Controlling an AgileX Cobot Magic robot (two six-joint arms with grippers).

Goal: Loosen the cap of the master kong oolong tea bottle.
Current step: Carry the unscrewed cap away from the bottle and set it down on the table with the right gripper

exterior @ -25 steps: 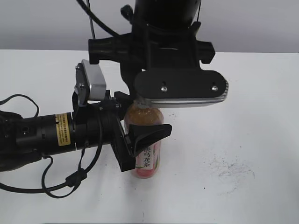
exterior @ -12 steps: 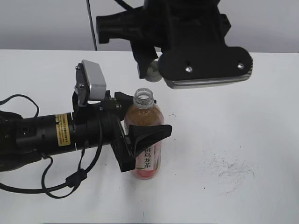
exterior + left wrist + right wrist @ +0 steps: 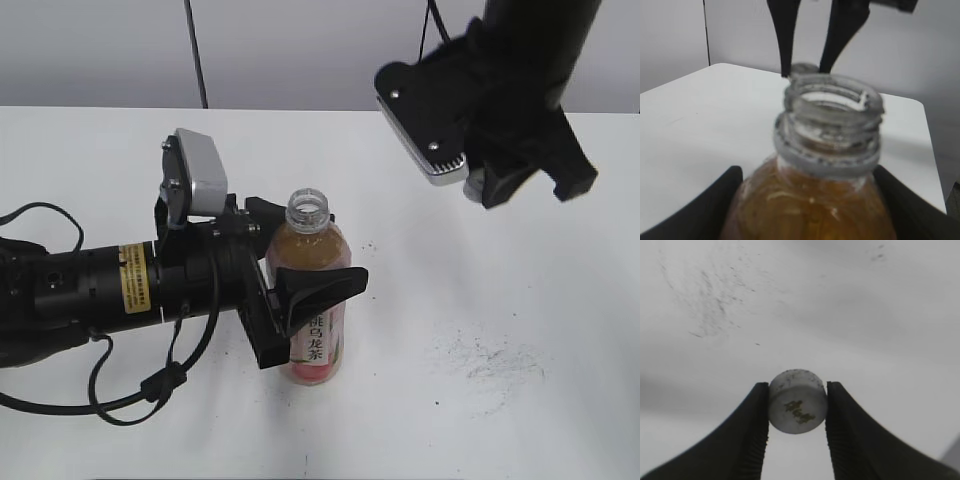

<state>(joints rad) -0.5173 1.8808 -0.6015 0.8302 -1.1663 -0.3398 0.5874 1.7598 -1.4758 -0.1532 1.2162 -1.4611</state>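
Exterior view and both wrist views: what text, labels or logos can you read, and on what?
"乌龙茶" in black on the white strip of the master kong oolong tea bottle; the character above it is hidden.
Yellow sticker on the left arm: print too small to read.
Dark logo on the cap in the right tool: unreadable.

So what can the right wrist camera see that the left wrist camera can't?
Only the right wrist view shows the cap's top with its little dark logo, pinched in the right gripper above the scuffed white table. Only the left wrist view shows the bottle's open neck and amber tea, with the left gripper's fingers at its sides. Both show the cap and the table.
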